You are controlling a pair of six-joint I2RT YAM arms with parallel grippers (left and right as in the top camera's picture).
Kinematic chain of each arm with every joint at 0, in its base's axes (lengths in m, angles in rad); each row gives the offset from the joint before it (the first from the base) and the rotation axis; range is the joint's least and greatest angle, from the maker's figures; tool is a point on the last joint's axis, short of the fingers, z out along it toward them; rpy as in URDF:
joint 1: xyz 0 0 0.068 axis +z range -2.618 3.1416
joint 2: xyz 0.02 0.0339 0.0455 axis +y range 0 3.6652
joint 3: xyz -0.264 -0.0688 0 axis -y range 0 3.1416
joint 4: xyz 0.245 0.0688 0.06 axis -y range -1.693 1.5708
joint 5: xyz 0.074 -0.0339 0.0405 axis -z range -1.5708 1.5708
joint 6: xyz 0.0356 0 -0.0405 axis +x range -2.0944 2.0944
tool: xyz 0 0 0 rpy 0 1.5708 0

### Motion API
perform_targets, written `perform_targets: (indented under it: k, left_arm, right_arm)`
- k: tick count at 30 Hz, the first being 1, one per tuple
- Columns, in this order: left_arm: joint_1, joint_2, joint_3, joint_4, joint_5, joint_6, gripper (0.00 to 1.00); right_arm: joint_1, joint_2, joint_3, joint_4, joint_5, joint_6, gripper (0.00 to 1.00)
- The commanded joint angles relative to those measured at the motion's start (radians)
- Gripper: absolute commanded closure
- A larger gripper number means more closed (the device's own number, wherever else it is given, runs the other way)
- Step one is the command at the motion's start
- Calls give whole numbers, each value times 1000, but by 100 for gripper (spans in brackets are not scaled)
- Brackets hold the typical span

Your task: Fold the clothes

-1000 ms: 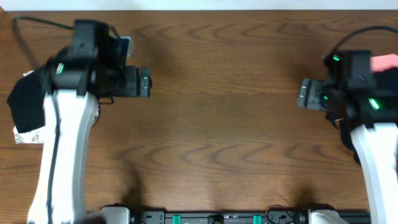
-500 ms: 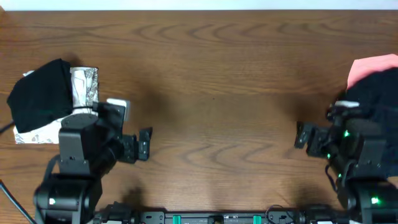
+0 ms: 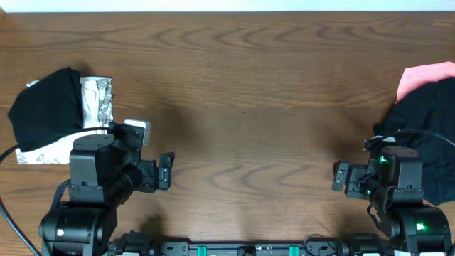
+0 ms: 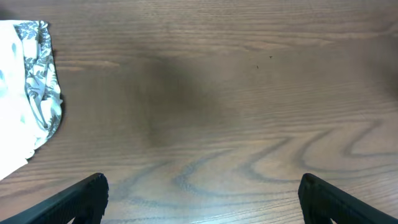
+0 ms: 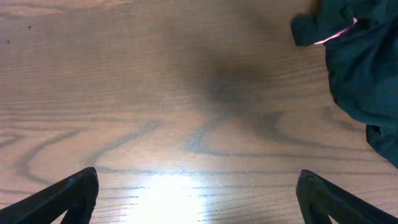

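A folded black shirt [image 3: 44,107] lies at the far left on a white, grey-printed garment [image 3: 95,99], whose edge also shows in the left wrist view [image 4: 34,93]. A crumpled black shirt [image 3: 426,114] lies at the far right over a pink piece [image 3: 425,74]; it also shows in the right wrist view [image 5: 360,56]. My left gripper [image 3: 165,171] is open and empty over bare wood, right of the left pile. My right gripper [image 3: 340,177] is open and empty, left of the right pile.
The wooden table [image 3: 242,92] stretches between the two piles. Both arm bases stand at the front edge, left base [image 3: 78,227] and right base [image 3: 409,227]. A black cable [image 3: 8,153] lies at the left edge.
Both arms have pulled back from the piles toward the front edge and now hover near their bases. The left pile and right pile now show mostly uncovered.
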Motion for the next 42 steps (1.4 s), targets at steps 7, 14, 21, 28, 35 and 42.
perform_targets:
  k: [7, 14, 21, 28, 35, 42]
  left_arm:
    - [-2, -4, -1, -2, -1, 13, 2]
    - [-2, -4, -1, -2, -1, 13, 2]
    - [-2, -4, -1, -2, -1, 13, 2]
    - [-2, -4, -1, -2, -1, 13, 2]
    - [-2, -4, -1, -2, -1, 13, 2]
    - [-2, -4, -1, -2, -1, 13, 2]
  right_arm:
    - [-1, -7, -3, 0, -3, 2, 1]
    - [1, -145, -19, -4, -3, 2, 1]
    - [0, -357, -60, -14, 35, -8, 1]
    - [5, -537, -192, 53, 38, -18, 1]
    - [5, -674, -347, 217, 26, -18, 1]
    - [21, -674, -463, 455, 31, -59, 1]
